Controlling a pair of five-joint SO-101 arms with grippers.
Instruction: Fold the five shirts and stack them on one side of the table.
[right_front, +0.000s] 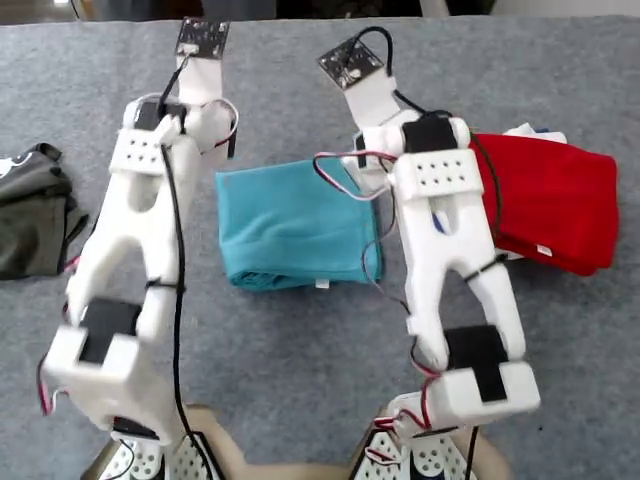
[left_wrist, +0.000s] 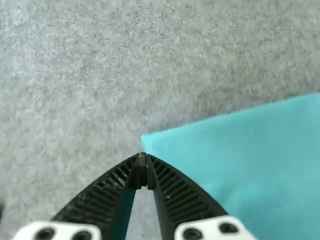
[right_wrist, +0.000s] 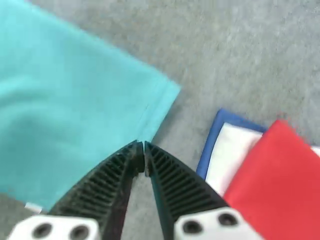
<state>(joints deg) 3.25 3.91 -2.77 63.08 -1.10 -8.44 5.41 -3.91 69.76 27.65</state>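
While left fingers (left_wrist: 112, 192), right fingers (right_wrist: 172, 182) sit closed, empty | teal shirt (right_front: 295, 225) between | table (right_front: 290, 340) bordering its edges

The bench (right_front: 300, 360) has a grey, matt, coarse felt-like covering. The teal shirt (right_front: 290, 225) is soft matt cloth with a faint nap. The red shirt (right_front: 555, 200) and olive shirt (right_front: 30, 215) are matt cloth too. The left arm (right_front: 135, 215) and right arm (right_front: 445, 225) are smooth white plastic. The left hand (left_wrist: 142, 161) and right hand (right_wrist: 140, 148) are black ribbed plastic.
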